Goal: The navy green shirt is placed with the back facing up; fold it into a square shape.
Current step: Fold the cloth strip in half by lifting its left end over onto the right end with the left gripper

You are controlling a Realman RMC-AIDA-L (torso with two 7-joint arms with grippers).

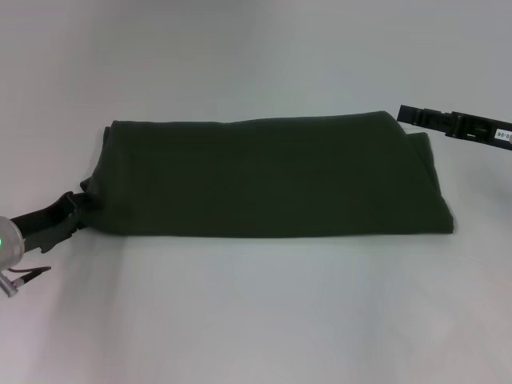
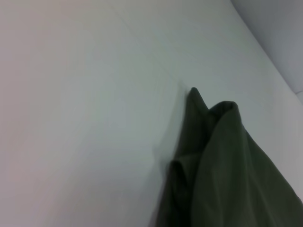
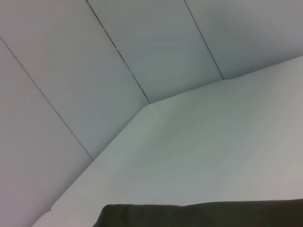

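Note:
The navy green shirt (image 1: 272, 176) lies on the white table as a long dark band running left to right, plain side up. My left gripper (image 1: 80, 206) is at its near-left corner and closing on the cloth there. The left wrist view shows that end of the shirt (image 2: 227, 170) bunched into raised folds. My right gripper (image 1: 410, 114) reaches in from the right and hovers above the shirt's far-right corner. In the right wrist view only a flat strip of the shirt (image 3: 199, 215) shows.
The white table (image 1: 256, 320) stretches out in front of and behind the shirt. Its back edge meets pale wall panels (image 3: 118, 47).

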